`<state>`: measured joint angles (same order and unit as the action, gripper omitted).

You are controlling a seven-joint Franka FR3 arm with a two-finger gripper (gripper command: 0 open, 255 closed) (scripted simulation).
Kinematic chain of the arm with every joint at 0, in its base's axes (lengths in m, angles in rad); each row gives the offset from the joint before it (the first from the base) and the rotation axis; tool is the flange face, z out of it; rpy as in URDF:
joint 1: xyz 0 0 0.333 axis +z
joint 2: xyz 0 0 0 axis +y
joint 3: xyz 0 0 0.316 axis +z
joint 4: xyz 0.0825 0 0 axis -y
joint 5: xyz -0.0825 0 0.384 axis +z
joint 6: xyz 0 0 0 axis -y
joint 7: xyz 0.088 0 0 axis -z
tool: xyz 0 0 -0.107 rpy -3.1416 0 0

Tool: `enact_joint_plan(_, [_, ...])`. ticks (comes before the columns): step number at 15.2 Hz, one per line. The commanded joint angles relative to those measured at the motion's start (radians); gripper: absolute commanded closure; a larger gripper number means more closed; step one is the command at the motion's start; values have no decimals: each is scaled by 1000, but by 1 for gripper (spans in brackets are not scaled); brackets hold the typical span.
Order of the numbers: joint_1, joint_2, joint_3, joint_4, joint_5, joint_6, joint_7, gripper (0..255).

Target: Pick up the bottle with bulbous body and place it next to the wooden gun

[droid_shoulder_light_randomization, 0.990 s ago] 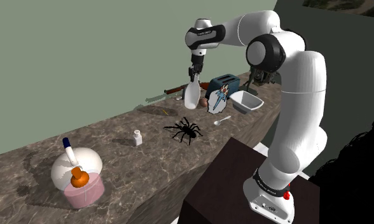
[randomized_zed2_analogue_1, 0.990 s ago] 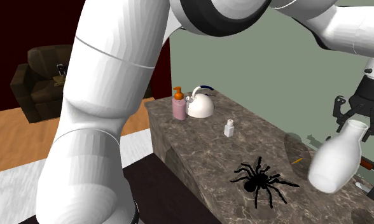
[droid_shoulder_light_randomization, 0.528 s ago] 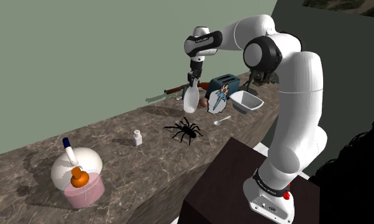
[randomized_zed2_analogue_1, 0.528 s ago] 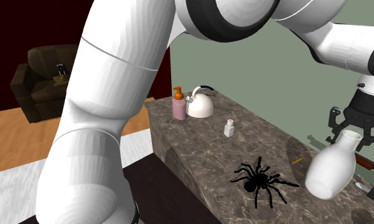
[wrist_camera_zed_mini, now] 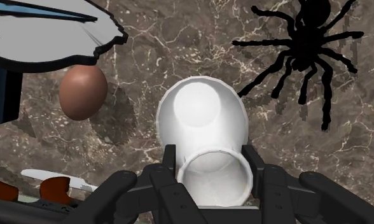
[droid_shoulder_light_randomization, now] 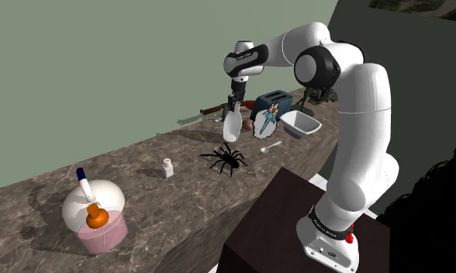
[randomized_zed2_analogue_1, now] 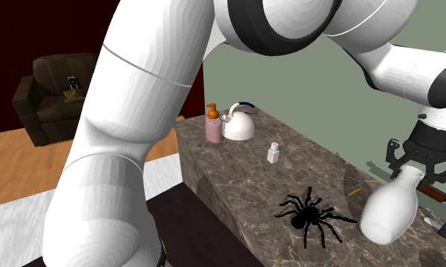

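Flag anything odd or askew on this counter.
A large black spider sits on the marble counter, an odd thing to find there. The white bottle hangs tilted, clasped at its neck by the pincer. Nothing looks spilled or broken.

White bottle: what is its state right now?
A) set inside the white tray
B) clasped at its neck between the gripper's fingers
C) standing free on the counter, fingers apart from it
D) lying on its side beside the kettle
B: in the wrist view the fingers of the gripper press on both sides of the neck of the white bottle, and the black spider lies apart from it on the counter.
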<state>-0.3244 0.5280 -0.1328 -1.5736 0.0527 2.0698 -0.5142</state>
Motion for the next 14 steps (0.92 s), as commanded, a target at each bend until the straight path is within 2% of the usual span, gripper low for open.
enact_joint_plan(1, [0, 1, 0, -1, 0, 2, 0, 255])
enact_joint_plan(5, [0, 1, 0, -1, 0, 2, 0, 255])
enact_joint_plan(6, [0, 1, 0, -1, 0, 2, 0, 0])
enact_joint_plan(11, [0, 1, 0, 0, 0, 2, 0, 0])
enact_joint_plan(14, [1, -33, -3, 50, -5, -82, 3, 0])
